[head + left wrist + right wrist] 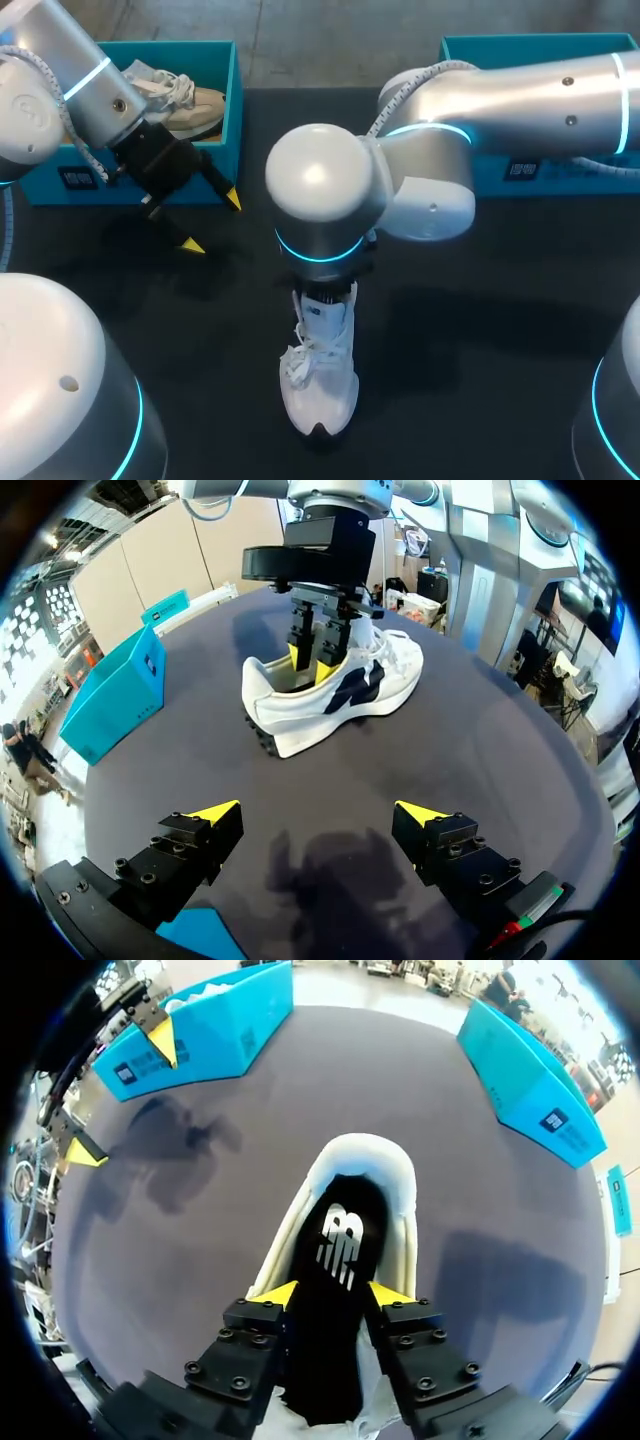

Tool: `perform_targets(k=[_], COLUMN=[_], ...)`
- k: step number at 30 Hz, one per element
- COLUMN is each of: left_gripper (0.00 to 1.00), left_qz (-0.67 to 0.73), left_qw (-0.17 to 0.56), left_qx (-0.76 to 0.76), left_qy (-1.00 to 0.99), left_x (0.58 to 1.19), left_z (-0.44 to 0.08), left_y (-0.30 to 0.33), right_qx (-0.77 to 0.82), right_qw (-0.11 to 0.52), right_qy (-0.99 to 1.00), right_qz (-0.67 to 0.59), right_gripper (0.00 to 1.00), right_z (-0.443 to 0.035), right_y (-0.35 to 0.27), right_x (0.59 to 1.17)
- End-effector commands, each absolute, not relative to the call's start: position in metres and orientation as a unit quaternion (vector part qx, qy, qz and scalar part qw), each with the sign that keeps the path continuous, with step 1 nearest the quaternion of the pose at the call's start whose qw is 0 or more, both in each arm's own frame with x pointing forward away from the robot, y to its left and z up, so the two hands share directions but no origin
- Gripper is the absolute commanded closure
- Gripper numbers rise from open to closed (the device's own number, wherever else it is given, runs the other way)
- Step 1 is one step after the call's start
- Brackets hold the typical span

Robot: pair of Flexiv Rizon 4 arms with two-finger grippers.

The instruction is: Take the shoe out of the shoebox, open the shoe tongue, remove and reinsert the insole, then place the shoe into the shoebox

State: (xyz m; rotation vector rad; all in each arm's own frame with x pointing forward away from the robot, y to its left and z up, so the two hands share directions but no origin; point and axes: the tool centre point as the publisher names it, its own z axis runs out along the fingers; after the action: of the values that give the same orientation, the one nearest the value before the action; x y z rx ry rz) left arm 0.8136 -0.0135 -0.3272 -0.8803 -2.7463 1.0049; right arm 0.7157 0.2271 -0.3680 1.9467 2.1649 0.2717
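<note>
A white shoe point(320, 390) with a dark side logo lies on the black table point(480, 330), toe toward the front edge. My right gripper point(332, 1295) points down into the shoe's opening point(300, 715), its yellow tips a little apart. The black insole point(335, 1240) lies in the heel and runs back between those fingers; I see no pinch on it. My left gripper point(212, 223) hangs wide open and empty above the table, in front of the left shoebox point(230, 100) and well apart from the shoe.
The left teal shoebox holds a tan shoe point(195, 110) with white laces. A second teal box point(540, 50) stands at the back right, behind my right arm. Bare table lies on both sides of the white shoe.
</note>
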Motion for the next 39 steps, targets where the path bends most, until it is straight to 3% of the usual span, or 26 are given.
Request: perform_targets(k=[1,4,8,17,27,30,39], left_gripper=[0.0,0.0,0.0,0.0,0.0,0.0,0.0], left_qz=[0.327,0.327,0.327,0.327,0.327,0.327,0.327], left_qw=[0.044,0.044,0.044,0.044,0.044,0.044,0.044], left_qx=[-0.288,-0.288,-0.288,-0.288,-0.288,-0.288,-0.288], left_qy=[-0.899,-0.899,-0.899,-0.899,-0.899,-0.899,-0.899], left_x=[0.813,0.813,0.813,0.813,0.813,0.813,0.813], left_z=[-0.327,-0.327,-0.327,-0.327,-0.327,-0.327,-0.327], left_y=[-0.013,-0.013,-0.013,-0.013,-0.013,-0.013,-0.013], right_qx=[0.663,0.664,0.669,0.673,0.672,0.673,0.679], right_qw=[0.102,0.099,0.1,0.108,0.113,0.112,0.104], right_qy=[0.736,0.735,0.731,0.728,0.728,0.728,0.723], right_qz=[0.09,0.088,0.086,0.078,0.074,0.074,0.073], right_gripper=[0.53,0.49,0.35,0.16,0.11,0.01,0.05], right_z=[-0.377,-0.377,-0.375,-0.361,-0.352,-0.352,-0.357], right_y=[0.228,0.227,0.224,0.222,0.226,0.226,0.224], right_x=[0.72,0.72,0.719,0.713,0.714,0.716,0.712])
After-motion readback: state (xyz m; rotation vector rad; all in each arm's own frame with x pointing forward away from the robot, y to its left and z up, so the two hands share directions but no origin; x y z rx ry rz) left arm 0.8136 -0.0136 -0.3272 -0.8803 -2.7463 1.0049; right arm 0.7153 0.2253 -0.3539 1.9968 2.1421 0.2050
